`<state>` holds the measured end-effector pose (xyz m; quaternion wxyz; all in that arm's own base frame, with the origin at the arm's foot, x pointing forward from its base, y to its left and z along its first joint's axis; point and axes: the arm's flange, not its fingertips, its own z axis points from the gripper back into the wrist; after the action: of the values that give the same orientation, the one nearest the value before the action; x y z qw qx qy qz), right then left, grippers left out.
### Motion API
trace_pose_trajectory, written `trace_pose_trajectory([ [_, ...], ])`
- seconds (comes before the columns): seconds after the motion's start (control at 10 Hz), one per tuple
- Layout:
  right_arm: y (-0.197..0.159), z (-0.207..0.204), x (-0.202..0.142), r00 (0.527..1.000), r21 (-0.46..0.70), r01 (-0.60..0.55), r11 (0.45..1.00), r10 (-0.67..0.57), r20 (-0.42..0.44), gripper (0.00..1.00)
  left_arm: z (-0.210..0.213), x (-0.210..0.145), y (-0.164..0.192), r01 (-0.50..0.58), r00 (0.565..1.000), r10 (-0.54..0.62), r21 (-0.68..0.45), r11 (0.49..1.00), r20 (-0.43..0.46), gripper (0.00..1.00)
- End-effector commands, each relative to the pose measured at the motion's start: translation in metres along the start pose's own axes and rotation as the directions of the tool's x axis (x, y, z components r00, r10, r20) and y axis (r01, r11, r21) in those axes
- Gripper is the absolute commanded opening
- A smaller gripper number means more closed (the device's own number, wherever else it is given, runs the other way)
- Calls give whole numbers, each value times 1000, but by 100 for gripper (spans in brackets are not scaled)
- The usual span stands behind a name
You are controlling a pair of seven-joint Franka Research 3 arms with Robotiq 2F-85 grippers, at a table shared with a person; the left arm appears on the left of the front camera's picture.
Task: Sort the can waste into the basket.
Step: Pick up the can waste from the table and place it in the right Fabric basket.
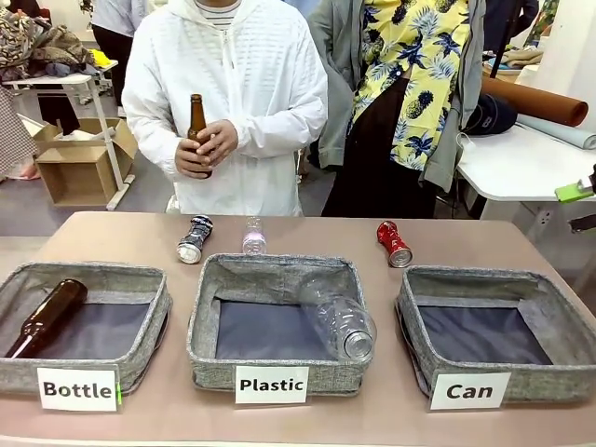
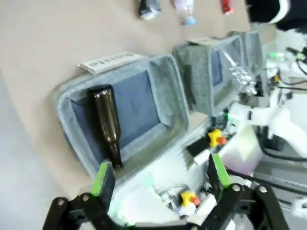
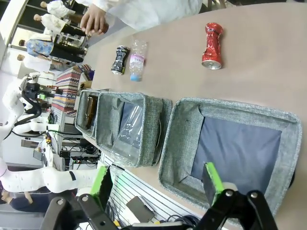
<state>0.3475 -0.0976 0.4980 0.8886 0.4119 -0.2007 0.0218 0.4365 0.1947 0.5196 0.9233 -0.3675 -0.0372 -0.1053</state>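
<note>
Two crushed cans lie on the far side of the table: a silver and black can point(image 1: 195, 239) point(image 3: 119, 59) point(image 2: 148, 8) and a red can point(image 1: 394, 244) point(image 3: 212, 39) point(image 2: 227, 5). The grey basket point(image 1: 484, 276) labelled "Can" stands at the front right with nothing in it. My right gripper point(image 3: 157, 184) hangs open over the near rim of this basket point(image 3: 230, 108); one green pad point(image 1: 575, 192) shows at the right edge of the front view. My left gripper point(image 2: 160, 179) is open off to the side of the "Bottle" bin point(image 2: 168, 86). Neither gripper holds anything.
The "Bottle" bin point(image 1: 93, 275) holds a brown bottle point(image 1: 47, 317). The "Plastic" bin point(image 1: 270, 270) holds a clear bottle point(image 1: 340, 321). A small clear bottle point(image 1: 253, 236) lies between the cans. A person at the far edge holds a brown bottle point(image 1: 197, 126).
</note>
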Motion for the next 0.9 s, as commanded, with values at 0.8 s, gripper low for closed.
trace_pose_trajectory([
  [0.8,2,-1,3,1000,-3,10,1000,-10,9,100,66,-203,185,-32,925,241,-572,820,294,100],
])
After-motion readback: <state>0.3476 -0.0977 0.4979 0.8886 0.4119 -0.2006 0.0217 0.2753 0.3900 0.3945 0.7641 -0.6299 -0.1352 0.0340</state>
